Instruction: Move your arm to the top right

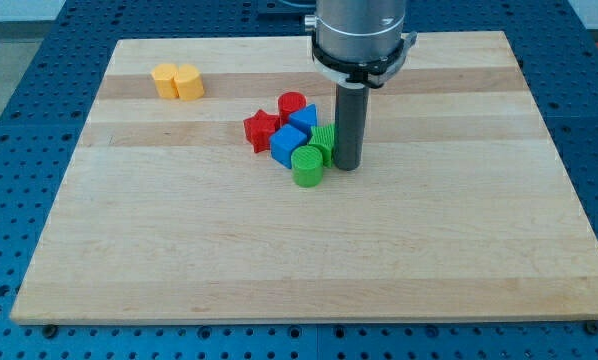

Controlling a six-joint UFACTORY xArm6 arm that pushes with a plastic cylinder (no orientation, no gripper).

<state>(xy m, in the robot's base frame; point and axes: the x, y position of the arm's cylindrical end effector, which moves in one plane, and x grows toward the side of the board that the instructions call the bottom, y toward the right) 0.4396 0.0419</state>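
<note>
My tip (346, 165) rests on the wooden board (459, 240) a little right of the middle. It stands right against the right side of a cluster of blocks. In the cluster, a green cylinder (307, 166) is at the bottom, a green star-like block (323, 141) touches my rod, a blue block (288, 143) and a second blue block (303, 120) sit in the middle, a red star (261, 130) is on the left, and a red cylinder (291, 103) is at the top. The arm's grey body (362, 35) hangs above.
Two yellow blocks (177, 82) sit side by side near the board's top left. Blue perforated table (594, 90) surrounds the board on all sides.
</note>
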